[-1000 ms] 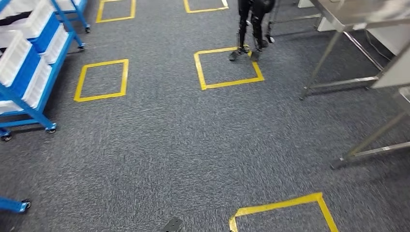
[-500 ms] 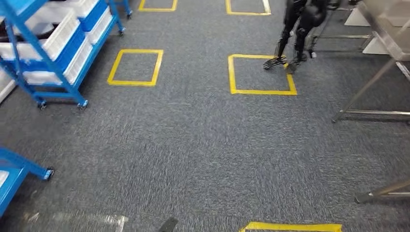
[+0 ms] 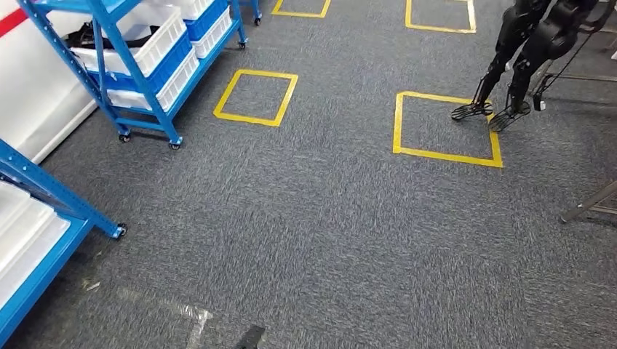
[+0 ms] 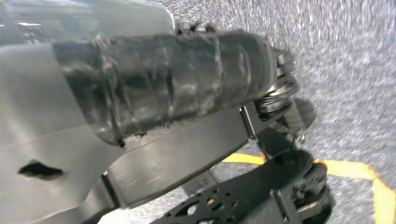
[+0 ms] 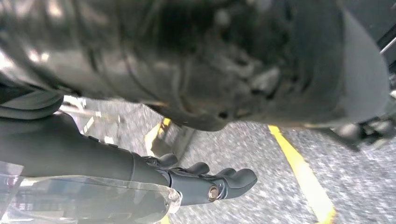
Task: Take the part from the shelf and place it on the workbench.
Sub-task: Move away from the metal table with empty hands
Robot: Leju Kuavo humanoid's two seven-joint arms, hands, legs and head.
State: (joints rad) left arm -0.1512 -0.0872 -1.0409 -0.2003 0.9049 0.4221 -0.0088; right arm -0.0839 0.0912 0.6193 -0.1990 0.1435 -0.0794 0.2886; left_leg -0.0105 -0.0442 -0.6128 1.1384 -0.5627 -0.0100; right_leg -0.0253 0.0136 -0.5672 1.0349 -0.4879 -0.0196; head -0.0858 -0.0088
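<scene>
A blue wheeled shelf (image 3: 109, 43) with white bins (image 3: 142, 40) stands at the upper left of the head view; something dark lies in its top bin, and I cannot make out the part. A second blue shelf (image 3: 51, 200) with a white bin is close at the lower left. One metal leg of the workbench (image 3: 591, 203) shows at the right edge. My right hand (image 5: 205, 183) hangs over the carpet with its fingers stretched out and nothing in them. Of my left hand (image 4: 42, 126) the grey cover shows; its fingers are hidden.
Grey carpet with yellow taped squares (image 3: 256, 97) (image 3: 445, 125) spreads ahead. Another black humanoid robot (image 3: 527, 58) stands at the far corner of the right square. A white wall (image 3: 44, 102) runs behind the shelves at the left.
The camera has turned left: the shelves have slid in from the left and nearer, while the workbench frames have slid off to the right. The other robot has shifted right in the picture.
</scene>
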